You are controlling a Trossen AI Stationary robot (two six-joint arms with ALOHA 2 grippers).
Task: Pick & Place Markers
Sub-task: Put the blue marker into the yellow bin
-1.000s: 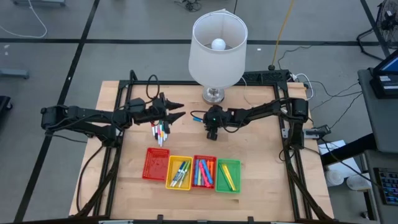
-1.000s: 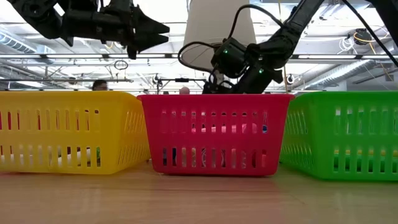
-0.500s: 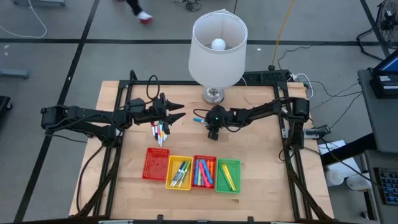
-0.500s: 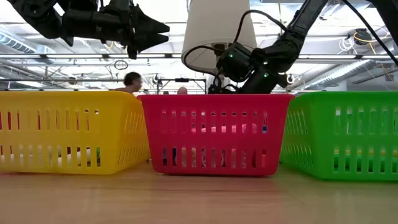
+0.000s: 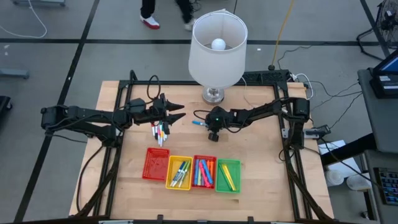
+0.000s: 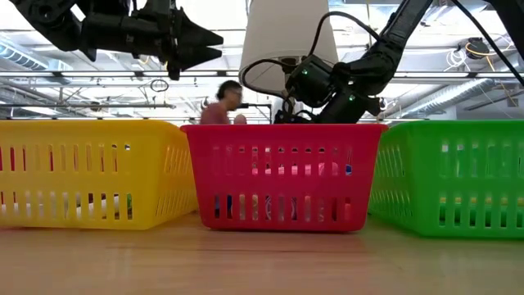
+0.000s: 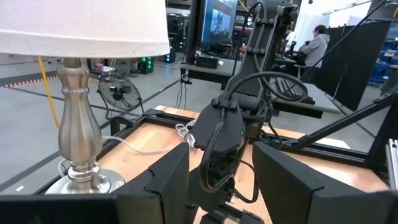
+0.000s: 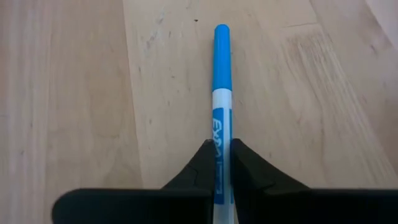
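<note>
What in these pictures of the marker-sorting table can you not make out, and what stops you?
- Low view: the loose markers on the table are hidden behind the baskets; the yellow basket and red basket walls block them.
- Right wrist view: the blue-capped marker is shut in the right hand; its rear end is cut off by the picture's edge.
- High view: the markers inside the baskets are too small to count.
- Left wrist view: the left hand shows only its fingers; no markers are visible.

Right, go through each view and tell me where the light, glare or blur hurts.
High view: even light; the lit lamp bulb glares white. Low view: bright ceiling behind leaves both arms as silhouettes above the red tray. Left wrist view: its own fingers are blurred, the lamp base sharp. Right wrist view: the blue marker is crisp, the right gripper clamped on it.
</note>
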